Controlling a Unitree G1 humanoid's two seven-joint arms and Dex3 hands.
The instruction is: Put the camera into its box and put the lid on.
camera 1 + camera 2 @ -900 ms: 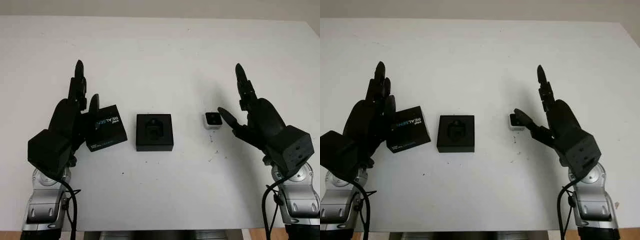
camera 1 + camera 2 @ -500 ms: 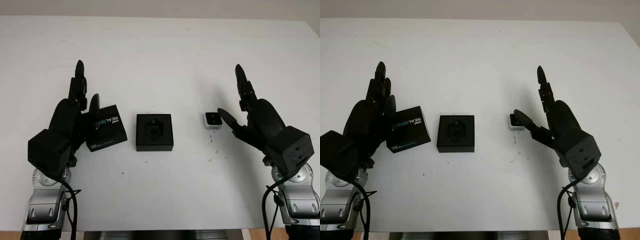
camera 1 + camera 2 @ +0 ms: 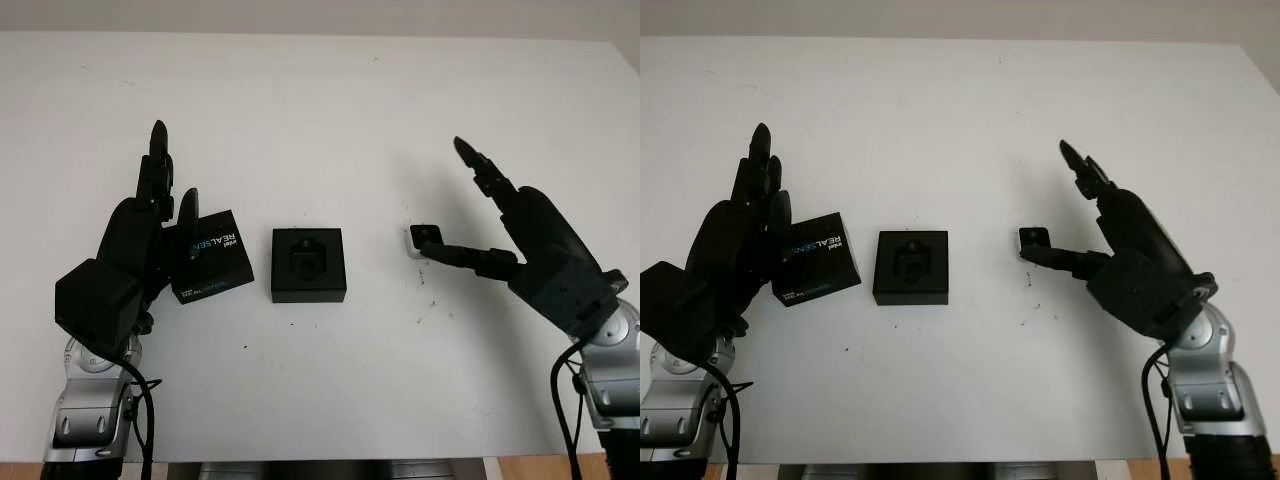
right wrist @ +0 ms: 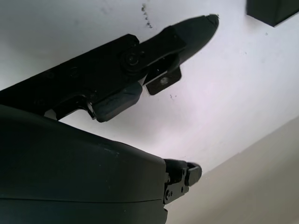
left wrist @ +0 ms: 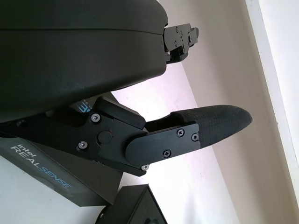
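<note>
Camera (image 3: 423, 239) sits mid-table, right hand (image 3: 520, 240) open beside it, thumb above it; left hand (image 3: 140, 235) open beside lid (image 3: 210, 257).

A robotics lab or test bench, by the look of it. A plain white counter (image 3: 330, 100) carries a black cardboard lid printed "Intel RealSense" (image 3: 211, 257).
</note>
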